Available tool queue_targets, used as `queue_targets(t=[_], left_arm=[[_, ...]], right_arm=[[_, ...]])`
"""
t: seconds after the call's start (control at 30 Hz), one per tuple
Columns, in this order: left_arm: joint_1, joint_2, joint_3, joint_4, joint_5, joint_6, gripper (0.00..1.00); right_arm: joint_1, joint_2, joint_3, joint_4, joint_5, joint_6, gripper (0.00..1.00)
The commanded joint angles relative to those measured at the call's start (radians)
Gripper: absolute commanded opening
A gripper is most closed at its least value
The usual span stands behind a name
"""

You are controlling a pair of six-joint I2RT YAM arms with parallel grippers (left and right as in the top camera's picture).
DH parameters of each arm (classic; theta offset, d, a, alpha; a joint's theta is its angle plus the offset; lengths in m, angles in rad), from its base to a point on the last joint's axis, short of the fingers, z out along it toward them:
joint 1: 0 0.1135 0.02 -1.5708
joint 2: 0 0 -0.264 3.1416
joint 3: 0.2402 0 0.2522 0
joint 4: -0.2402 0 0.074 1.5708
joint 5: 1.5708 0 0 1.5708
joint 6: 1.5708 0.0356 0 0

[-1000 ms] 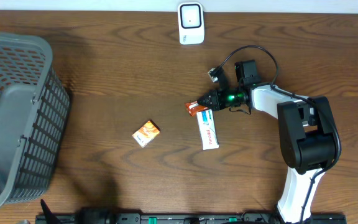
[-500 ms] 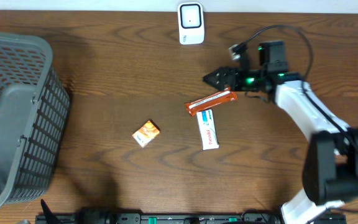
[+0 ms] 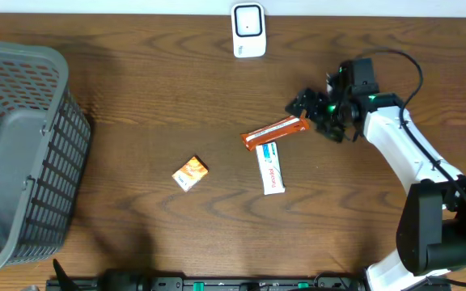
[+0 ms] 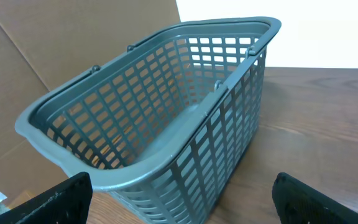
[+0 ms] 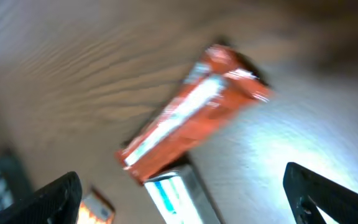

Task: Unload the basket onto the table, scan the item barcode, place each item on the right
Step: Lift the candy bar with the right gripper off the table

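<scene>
Just beside open right jaws: orange bar (image 3: 275, 132), unheld

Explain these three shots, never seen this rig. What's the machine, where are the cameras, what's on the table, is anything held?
It is a robot with two arms at a wooden table. Each arm ends in a two-finger end effector. The top-down picture comes from a fixed camera overhead. The other two come from cameras on the wrists, so the dark shapes in their bottom corners are the arm's own fingers.

On the table are a grey basket at the left, a white device at the far edge that is likely the scanner, an orange wrapped bar, a white box next to it, and a small orange packet.

The right end effector is open beside the bar's end and holds nothing. The left end effector is open and empty, facing the basket.
</scene>
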Motion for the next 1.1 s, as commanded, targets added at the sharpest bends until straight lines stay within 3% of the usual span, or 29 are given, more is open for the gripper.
queue_targets(t=[0.0, 0.53, 0.63, 0.7, 0.8, 0.93, 1.07], left_arm=[[0.005, -0.001, 0.002, -0.002, -0.005, -0.002, 0.93], [0.005, -0.001, 0.002, -0.002, -0.005, -0.002, 0.93], [0.005, -0.001, 0.002, -0.002, -0.005, -0.002, 0.93], [0.005, -0.001, 0.002, -0.002, -0.005, -0.002, 0.93], [0.005, -0.001, 0.002, -0.002, -0.005, -0.002, 0.93], [0.005, -0.001, 0.002, -0.002, -0.005, -0.002, 0.93], [0.005, -0.001, 0.002, -0.002, -0.005, -0.002, 0.93]], right_arm=[[0.009, 0.016, 0.001, -0.021, 0.122, 0.194, 0.99], [0.117, 0.272, 0.001, 0.135, 0.107, 0.441, 0.99], [0.132, 0.305, 0.001, 0.131, 0.113, 0.476, 0.95], [0.142, 0.334, 0.001, 0.131, 0.113, 0.493, 0.89], [0.151, 0.383, 0.001, 0.129, 0.115, 0.505, 0.57], [0.151, 0.422, 0.001, 0.130, 0.139, 0.510, 0.03], [0.141, 0.402, 0.002, 0.159, 0.160, 0.474, 0.01]])
